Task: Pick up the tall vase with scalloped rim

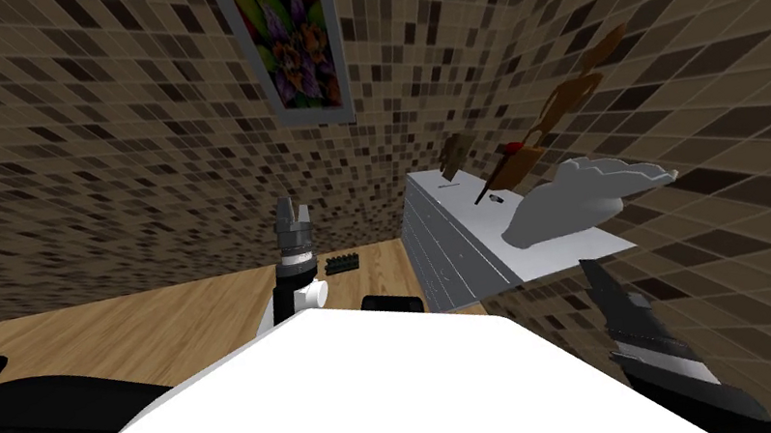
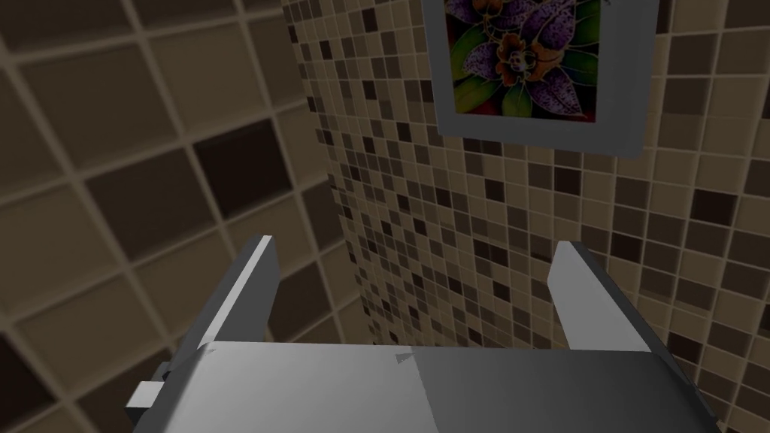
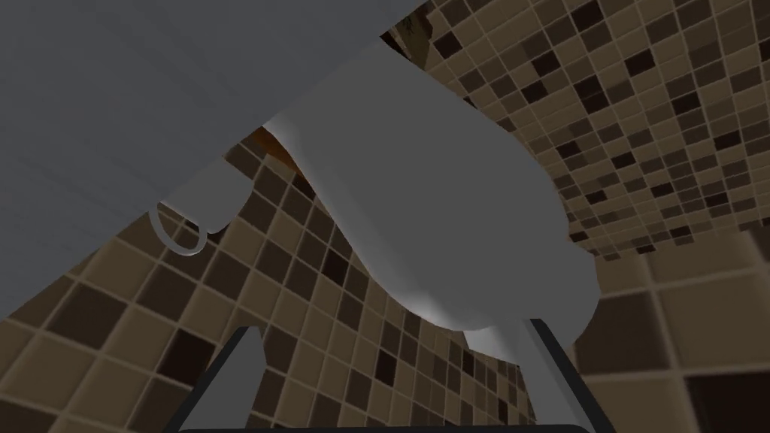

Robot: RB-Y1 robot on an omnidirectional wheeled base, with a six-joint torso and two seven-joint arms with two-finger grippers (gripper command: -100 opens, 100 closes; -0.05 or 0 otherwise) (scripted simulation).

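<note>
The tall grey vase (image 1: 585, 193) with a wavy, scalloped rim stands on the near end of a grey cabinet top (image 1: 486, 246) against the tiled wall. My right gripper (image 1: 594, 279) is just in front of and below it, open. In the right wrist view the vase's rounded body (image 3: 436, 203) looms close above the gripper (image 3: 391, 376), its rim end reaching down beside one finger (image 3: 553, 376). My left gripper (image 1: 292, 216) is raised over the floor left of the cabinet; in its wrist view it (image 2: 413, 293) stands open and holds nothing.
Further along the cabinet top lie brown wooden pieces (image 1: 553, 117), a small red thing (image 1: 512, 148) and a small dark item (image 1: 495, 198). A small grey cup with a ring (image 3: 199, 210) handle stands on the cabinet top. A dark object (image 1: 342, 263) lies on the wooden floor.
</note>
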